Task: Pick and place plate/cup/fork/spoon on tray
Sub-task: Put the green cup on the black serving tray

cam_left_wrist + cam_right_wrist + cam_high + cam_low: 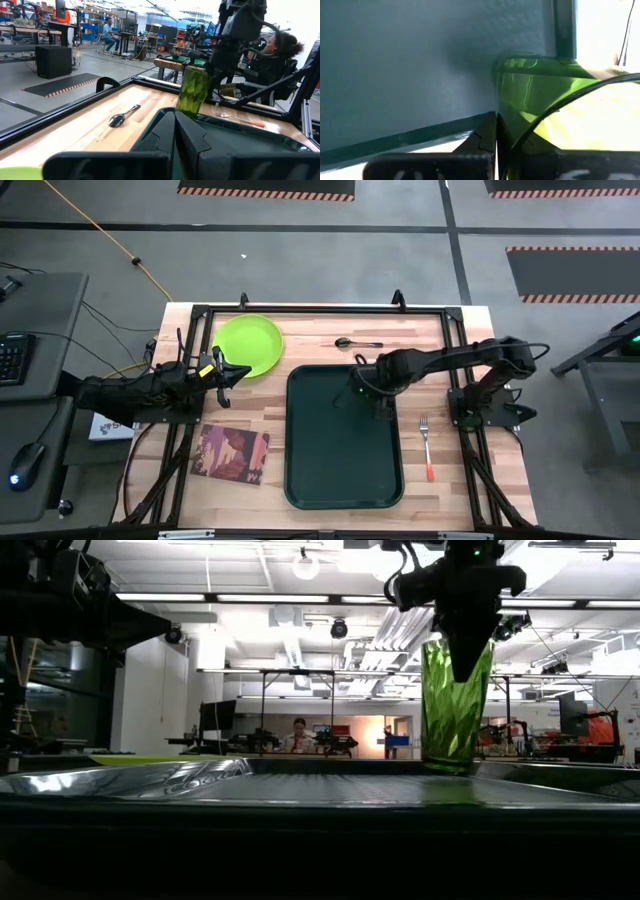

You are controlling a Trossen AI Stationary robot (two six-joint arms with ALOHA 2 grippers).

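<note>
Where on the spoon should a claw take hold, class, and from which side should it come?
Grip the spoon across the middle of its slim handle, coming straight down from above. It lies flat on bare wood between the tray and the table's far edge, so there is room for a finger on each side. The oval bowl is wider and curved, so likely a poorer hold.

A reddish-brown patterned mat [232, 454] lies near the wooden table's [446, 490] front edge. A keyboard [14, 357] and mouse [28, 461] sit on a side desk [45, 300], while a seated person [107, 33] works beyond.
</note>
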